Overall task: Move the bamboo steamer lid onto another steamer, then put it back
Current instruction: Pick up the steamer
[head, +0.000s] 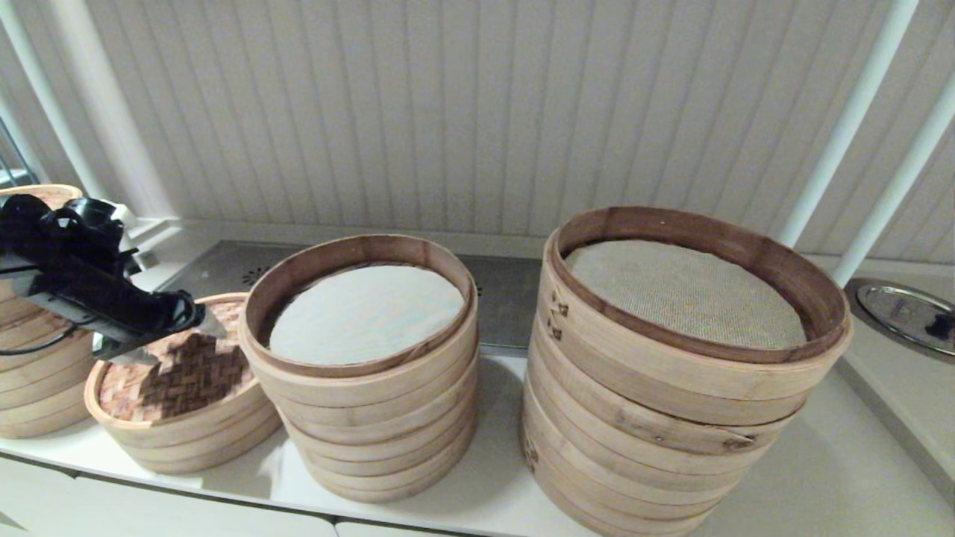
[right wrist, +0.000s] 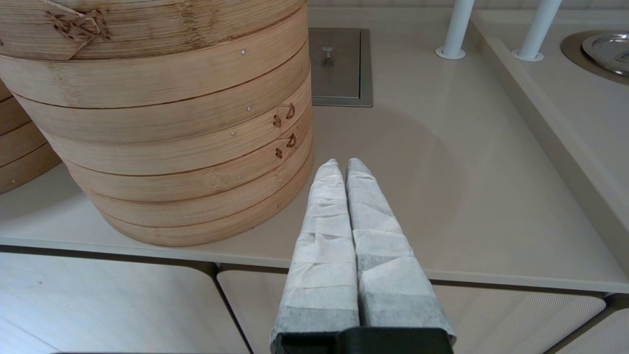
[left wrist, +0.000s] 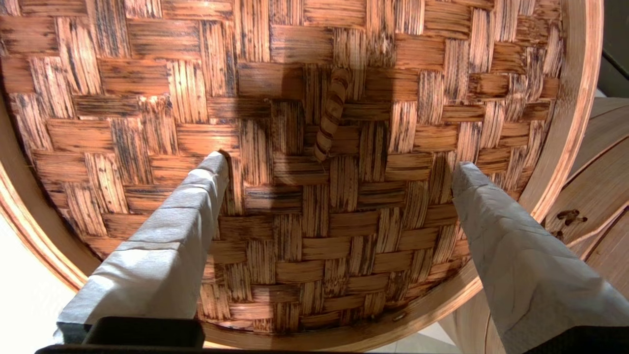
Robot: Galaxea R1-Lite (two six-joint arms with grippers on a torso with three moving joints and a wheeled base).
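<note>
Your left tool (left wrist: pixel 339 167) hangs just above the bamboo steamer lid (head: pixel 175 373), fingers (left wrist: pixel 167 241) spread wide and holding nothing. In the left wrist view the two wrapped fingertips straddle the small central loop knob (left wrist: pixel 330 115), one on each side of it, with brown basket-weave showing between them. Whether the tips touch the weave cannot be told.

In the head view you see the left arm reaching in from the left edge, its tool (head: pixel 160 339) over the near-left part of the lid. The lid sits on a low steamer (head: pixel 194 440) at the front left of the surface (head: pixel 821 462), its pale rim band level.

Just beside the lid, to its right, stands a taller stack (head: pixel 373 418) whose top tier is open and shows a white liner (head: pixel 365 313). Right of that, a little apart, is the widest stack (head: pixel 671 418), also open, with a grey mesh liner (head: pixel 683 291). Another stack (head: pixel 33 373) stands at the far left, partly behind the arm.

Your right tool (right wrist: pixel 341 162) has its fingers pressed together, empty, hovering over the front edge of the surface, near the base of the widest stack. A metal plate (right wrist: pixel 339 66) is set into the surface behind it, and two white posts (right wrist: pixel 457 27) rise beyond.
</note>
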